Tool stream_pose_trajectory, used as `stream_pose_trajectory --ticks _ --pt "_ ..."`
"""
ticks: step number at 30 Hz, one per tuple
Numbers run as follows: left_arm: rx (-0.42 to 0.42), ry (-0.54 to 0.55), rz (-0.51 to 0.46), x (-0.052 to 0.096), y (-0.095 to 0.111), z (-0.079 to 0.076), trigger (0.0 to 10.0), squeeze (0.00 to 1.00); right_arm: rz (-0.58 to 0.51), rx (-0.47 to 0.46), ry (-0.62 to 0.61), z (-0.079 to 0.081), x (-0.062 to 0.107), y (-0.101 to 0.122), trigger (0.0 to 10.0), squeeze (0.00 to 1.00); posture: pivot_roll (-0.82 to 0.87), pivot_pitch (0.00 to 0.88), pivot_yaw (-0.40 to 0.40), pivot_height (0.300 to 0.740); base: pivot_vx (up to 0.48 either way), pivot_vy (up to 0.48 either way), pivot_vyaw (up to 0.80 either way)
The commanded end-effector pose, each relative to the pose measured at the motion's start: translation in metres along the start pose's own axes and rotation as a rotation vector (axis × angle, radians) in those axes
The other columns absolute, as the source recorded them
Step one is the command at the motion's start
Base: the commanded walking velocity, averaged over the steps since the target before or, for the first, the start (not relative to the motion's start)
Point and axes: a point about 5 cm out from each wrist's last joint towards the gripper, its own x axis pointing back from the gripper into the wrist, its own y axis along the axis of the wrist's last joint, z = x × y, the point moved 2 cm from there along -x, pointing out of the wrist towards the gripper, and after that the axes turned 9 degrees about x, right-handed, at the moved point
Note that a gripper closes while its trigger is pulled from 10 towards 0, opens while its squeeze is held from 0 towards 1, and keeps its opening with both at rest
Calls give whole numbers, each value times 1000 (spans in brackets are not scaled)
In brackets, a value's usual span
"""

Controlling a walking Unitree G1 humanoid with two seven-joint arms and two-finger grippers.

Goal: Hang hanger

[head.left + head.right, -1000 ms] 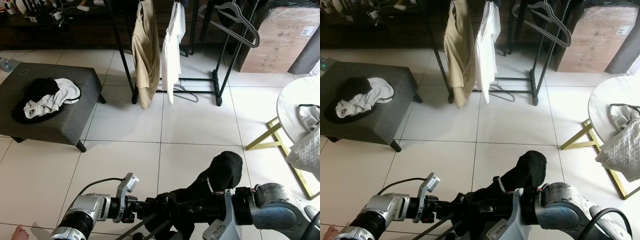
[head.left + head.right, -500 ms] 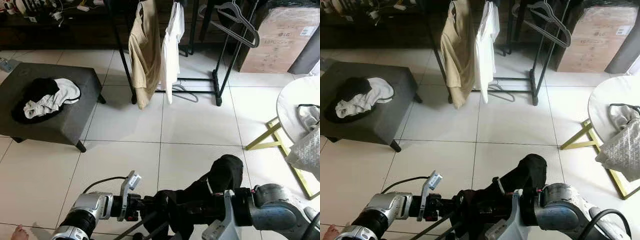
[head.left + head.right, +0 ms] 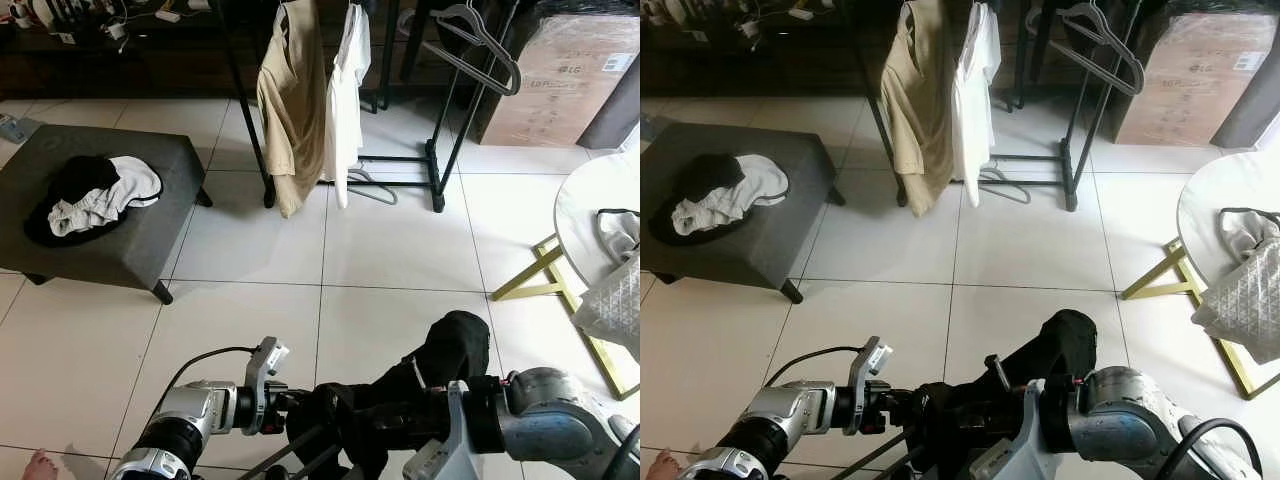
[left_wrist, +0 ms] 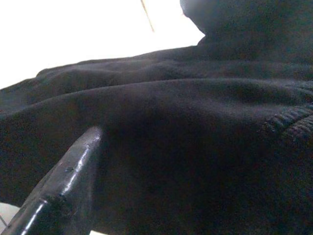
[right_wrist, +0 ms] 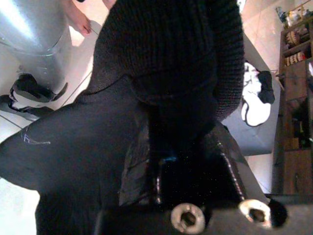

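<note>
Black garment point(image 3: 400, 400), probably hiding hanger, between left claw point(image 3: 300, 410), right claw point(image 5: 181, 161)

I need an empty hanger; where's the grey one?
In the left eye view, the grey hanger hangs at the top right on the black clothes rack, beside the cardboard box.

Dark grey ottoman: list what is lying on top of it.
On the dark grey ottoman lies a heap of clothes: a black garment with white and light grey pieces piled over it. Anything under the heap is covered.
</note>
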Motion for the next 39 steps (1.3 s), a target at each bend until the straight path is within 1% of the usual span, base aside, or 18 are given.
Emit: stream_pose_trajectory --ticks 1,5,7,8,9,10,11,12,13,16,19,25,30,36,39 --pt "30 17 -34 2 -2 4 10000 0 -68 16 -36 -6 -1 15 10000 0 -224 286 42 740 0 0 0" --pt "49 12 -97 3 6 3 10000 0 -65 7 -29 -4 0 15 10000 0 -220 287 41 740 0 0 0" --pt "50 12 -99 3 6 3 10000 0 -65 7 -29 -4 0 15 10000 0 -220 287 41 740 0 0 0" --pt "41 35 -79 2 4 6 10000 0 -65 7 -29 -4 0 15 10000 0 -218 286 40 740 0 0 0" --pt "41 35 -79 2 4 6 10000 0 -65 7 -29 -4 0 15 10000 0 -218 286 40 740 0 0 0" --pt "26 65 -54 2 0 8 10000 0 -65 7 -28 -4 0 15 10000 0 -219 287 40 740 0 0 0" --pt "5 108 -23 1 -4 12 9608 0 -65 7 -27 -4 0 15 10000 0 -220 286 40 740 0 0 0" --pt "-10 136 -3 1 -6 14 9608 0 -64 7 -27 -4 0 15 10000 0 -221 285 40 740 0 0 0" --pt "-14 152 11 1 -8 15 0 0 -64 7 -27 -4 0 14 10000 0 -221 286 39 740 0 0 0" --pt "-20 150 31 0 -10 15 0 0 -61 6 -25 -5 0 14 10000 0 -221 284 40 740 0 0 0" --pt "-32 183 42 0 -12 18 0 0 -54 6 -24 -5 1 13 10000 0 -220 283 41 740 0 0 0" --pt "-31 229 40 2 -13 23 0 0 -47 8 -23 -5 1 11 10000 0 -217 281 43 740 0 0 0" --pt "-28 236 17 4 -10 24 0 0 -37 1 -18 -2 1 8 10000 0 -216 279 42 740 0 0 0" --pt "-37 274 18 8 -10 28 0 0 -9 -19 -13 2 2 1 10000 0 -213 278 44 740 0 0 0" --pt "-38 282 15 8 -9 29 0 0 -3 -59 -39 2 2 -2 10000 0 -210 280 46 740 0 0 0"
